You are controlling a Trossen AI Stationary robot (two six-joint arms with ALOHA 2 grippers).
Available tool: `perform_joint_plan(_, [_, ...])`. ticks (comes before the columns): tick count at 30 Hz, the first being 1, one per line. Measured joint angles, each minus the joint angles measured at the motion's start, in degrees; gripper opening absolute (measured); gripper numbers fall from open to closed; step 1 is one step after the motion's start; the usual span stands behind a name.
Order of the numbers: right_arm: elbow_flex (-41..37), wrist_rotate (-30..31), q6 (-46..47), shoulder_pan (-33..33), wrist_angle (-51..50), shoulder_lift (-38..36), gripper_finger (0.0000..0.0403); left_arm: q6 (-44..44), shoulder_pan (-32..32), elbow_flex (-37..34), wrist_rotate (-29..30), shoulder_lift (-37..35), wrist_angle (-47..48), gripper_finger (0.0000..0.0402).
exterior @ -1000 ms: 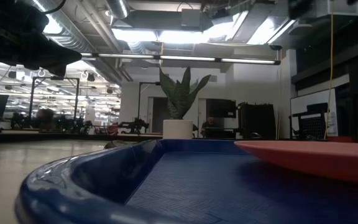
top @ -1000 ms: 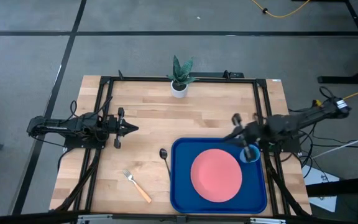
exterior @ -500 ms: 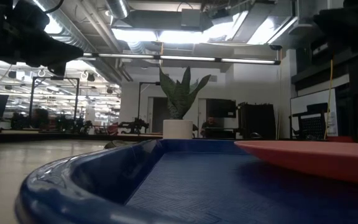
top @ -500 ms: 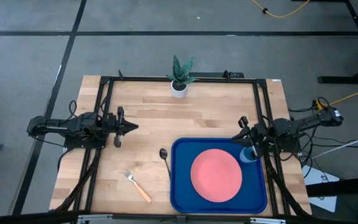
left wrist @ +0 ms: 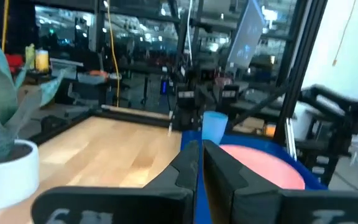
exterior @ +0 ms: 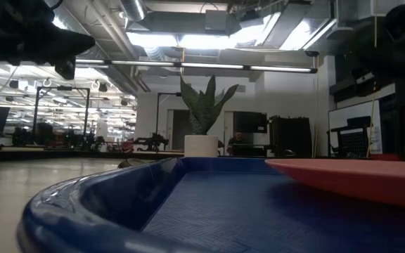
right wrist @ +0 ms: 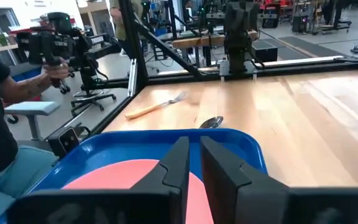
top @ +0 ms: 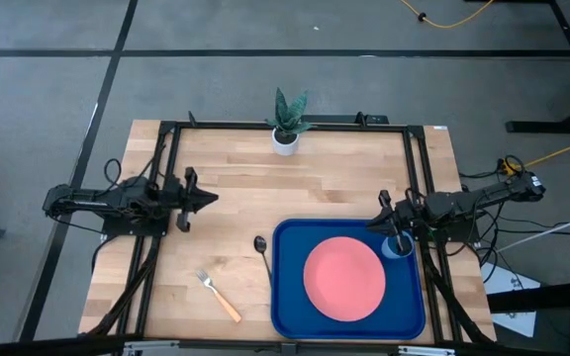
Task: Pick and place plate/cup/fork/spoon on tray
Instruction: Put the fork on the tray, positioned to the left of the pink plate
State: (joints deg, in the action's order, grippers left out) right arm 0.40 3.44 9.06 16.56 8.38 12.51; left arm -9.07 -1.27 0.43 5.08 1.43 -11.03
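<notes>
High view, plate (top: pixel 343 277) and cup (top: pixel 398 245) on tray (top: pixel 285 297), right gripper (top: pixel 390 220) beside cup, fingers nearly closed, seemingly empty, left gripper (top: pixel 202 197) narrow, fork (top: pixel 216 294) and spoon (top: pixel 262 249) on table (top: pixel 226 178).

Both arms are dark, almost black, built from slim jointed segments with black cables along them. The left gripper (top: pixel 204 198) and the right gripper (top: pixel 383 213) each have two narrow dark fingers (left wrist: pixel 188 163) with flat angular faces, matte plastic in look
</notes>
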Motion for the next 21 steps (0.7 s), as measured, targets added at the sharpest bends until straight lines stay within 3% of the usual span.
perform_joint_plan(8, [0.0,7.5,-0.7,-0.1,-5.6,0.1,0.0045,-5.9,0.0,0.0,-1.8,0.0,-1.3,0.0014])
perform_joint_plan(21, [0.0,6.0,-8.0,-3.7,-5.5,-0.1,0.0045,-7.0,0.0,0.0,-1.8,0.0,-1.2,0.0014])
